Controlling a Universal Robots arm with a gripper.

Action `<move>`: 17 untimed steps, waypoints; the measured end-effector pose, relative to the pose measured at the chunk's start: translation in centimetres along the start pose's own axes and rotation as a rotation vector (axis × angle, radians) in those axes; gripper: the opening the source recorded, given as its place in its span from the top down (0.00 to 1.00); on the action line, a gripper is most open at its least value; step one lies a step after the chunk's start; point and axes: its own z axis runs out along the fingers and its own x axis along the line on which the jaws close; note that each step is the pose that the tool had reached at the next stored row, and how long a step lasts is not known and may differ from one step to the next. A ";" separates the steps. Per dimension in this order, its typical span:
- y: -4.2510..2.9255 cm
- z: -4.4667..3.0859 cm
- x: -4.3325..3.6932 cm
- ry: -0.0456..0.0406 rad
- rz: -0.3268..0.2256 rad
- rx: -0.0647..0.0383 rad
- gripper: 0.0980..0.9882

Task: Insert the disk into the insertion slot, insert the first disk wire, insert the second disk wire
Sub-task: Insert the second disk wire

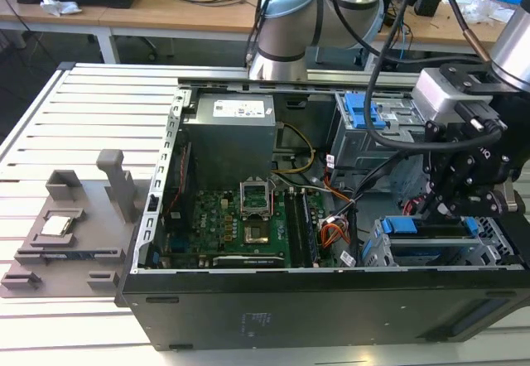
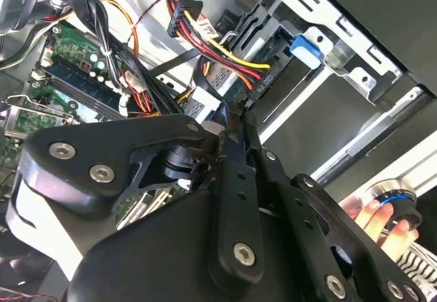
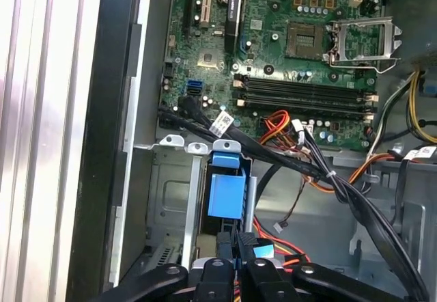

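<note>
The disk, framed in its blue carrier, sits inside the insertion slot, a silvery cage at the case's front corner on the exterior view's right. My gripper hangs just over the disk's connector end. In both wrist views its black fingers are pressed together on a dark wire connector at the disk's end. A small blue carrier tab lies right beside them. A bundle of red, yellow and black wires runs to a black connector at the cage.
The open case holds the motherboard, the power supply and a second grey cage with a blue latch. Black cable bundles cross beside the slot. A grey fixture lies on the table at the exterior view's left. A person's hand is close by.
</note>
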 end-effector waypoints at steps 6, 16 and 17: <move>-0.42 0.18 0.03 -0.0005 0.000 -0.003 0.94; -0.51 -0.16 0.05 -0.0051 0.000 -0.005 0.94; -0.51 -0.17 0.05 -0.0054 0.000 -0.005 0.94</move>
